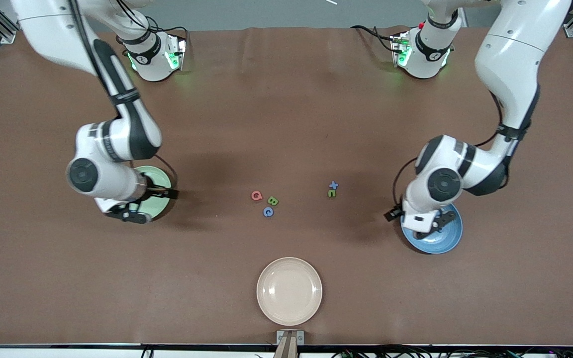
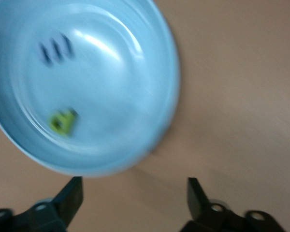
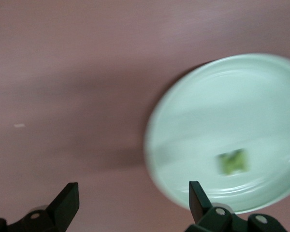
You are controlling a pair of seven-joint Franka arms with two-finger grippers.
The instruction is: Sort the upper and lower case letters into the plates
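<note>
Left gripper (image 2: pixel 134 191): fingers spread, empty, over the blue plate (image 1: pixel 448 241).
Right gripper (image 3: pixel 134 195): fingers spread, empty, over the light green plate (image 1: pixel 159 178).
Blue plate: holds a green letter (image 2: pixel 63 121) and a dark one (image 2: pixel 55 49) (blurred).
Light green plate: holds a green letter (image 3: pixel 233 162).
Desk (image 1: pixel 286 114) middle: pink letter (image 1: pixel 256 195), green letter (image 1: pixel 273 201), blue letter (image 1: pixel 268 212); toward the left arm's end, a blue (image 1: pixel 334 185) and green (image 1: pixel 332 193) pair.
Cream plate (image 1: pixel 289 291): nearest the front camera.
</note>
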